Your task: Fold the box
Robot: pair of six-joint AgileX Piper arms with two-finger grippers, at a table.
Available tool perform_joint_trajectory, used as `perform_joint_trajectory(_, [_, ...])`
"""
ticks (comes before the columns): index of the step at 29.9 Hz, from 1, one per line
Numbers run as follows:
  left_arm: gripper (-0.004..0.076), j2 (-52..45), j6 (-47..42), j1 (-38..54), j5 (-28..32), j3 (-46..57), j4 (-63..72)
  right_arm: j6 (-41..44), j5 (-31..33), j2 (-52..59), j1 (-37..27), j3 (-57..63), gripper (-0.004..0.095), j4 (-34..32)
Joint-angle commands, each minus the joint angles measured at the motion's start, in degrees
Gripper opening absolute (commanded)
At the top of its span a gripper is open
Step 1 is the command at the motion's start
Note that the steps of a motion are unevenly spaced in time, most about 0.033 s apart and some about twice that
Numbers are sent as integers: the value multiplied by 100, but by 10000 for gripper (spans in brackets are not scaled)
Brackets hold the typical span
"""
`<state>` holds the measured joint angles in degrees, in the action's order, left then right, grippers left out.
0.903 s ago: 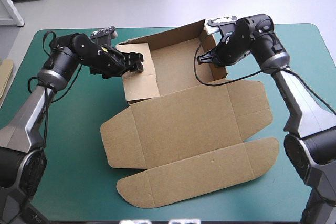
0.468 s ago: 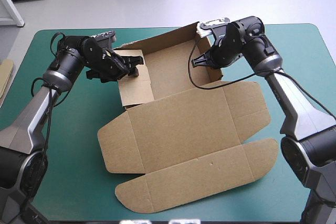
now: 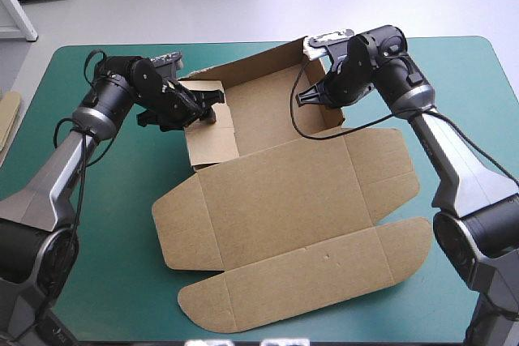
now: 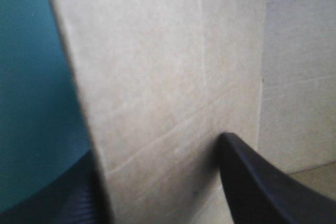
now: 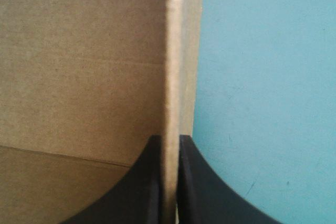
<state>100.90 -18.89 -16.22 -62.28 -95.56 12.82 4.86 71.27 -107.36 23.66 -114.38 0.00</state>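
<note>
The teal-green desk (image 3: 454, 62) carries the brown box (image 3: 284, 192), its lid flat toward the near edge and its far walls raised. The right tool (image 5: 169, 140) pinches the right wall's edge, seemingly to hold it upright. The left tool (image 4: 157, 145) straddles the left wall, spread apart and gripping nothing.

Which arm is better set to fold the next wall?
Probably right: the right gripper is shut on the box's wall; the left gripper stands open astride its wall.
</note>
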Motion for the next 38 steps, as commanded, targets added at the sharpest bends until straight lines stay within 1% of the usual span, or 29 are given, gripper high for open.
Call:
perform_joint_trajectory(1, [258,-110,-47,-13,167,-201,159,-2,-164,320,10,-162,1,108])
perform_joint_trajectory(3, [98,-99,-47,-13,179,-201,169,-2,-164,320,10,-162,1,108])
perform_joint_trajectory(4, [33,-99,-37,-13,205,-201,169,-18,-176,320,10,-162,1,108])
perform_joint_trajectory(5, [-6,-99,-37,-13,247,-201,169,-28,-176,320,10,-162,1,91])
perform_joint_trajectory(9, [-8,-119,-37,-13,435,-201,169,-28,-165,320,10,-162,1,63])
perform_joint_trajectory(13, [-8,-156,-37,-13,683,-215,169,-28,8,207,10,-162,1,50])
perform_joint_trajectory(17, [-9,-156,-14,-13,637,-406,24,38,8,99,63,-64,1,44])
perform_joint_trajectory(19, [-8,-156,-28,-13,609,-531,-414,83,8,35,75,-64,1,0])
perform_joint_trajectory(22, [-8,-73,-44,-13,288,-825,-938,253,8,-40,121,-52,1,0])
perform_joint_trajectory(25, [-8,158,-34,-13,-209,-1183,-1422,409,8,-154,200,-52,2,90])
perform_joint_trajectory(31, [-8,818,374,-13,-880,-1861,-1363,713,28,-298,287,-44,2,0])
perform_joint_trajectory(33, [-8,1040,471,-13,-1010,-2037,-1317,763,28,-307,287,-30,2,38])
perform_joint_trajectory(38, [-8,1377,550,-13,-1067,-2346,-1237,861,28,-307,287,254,2,-91])
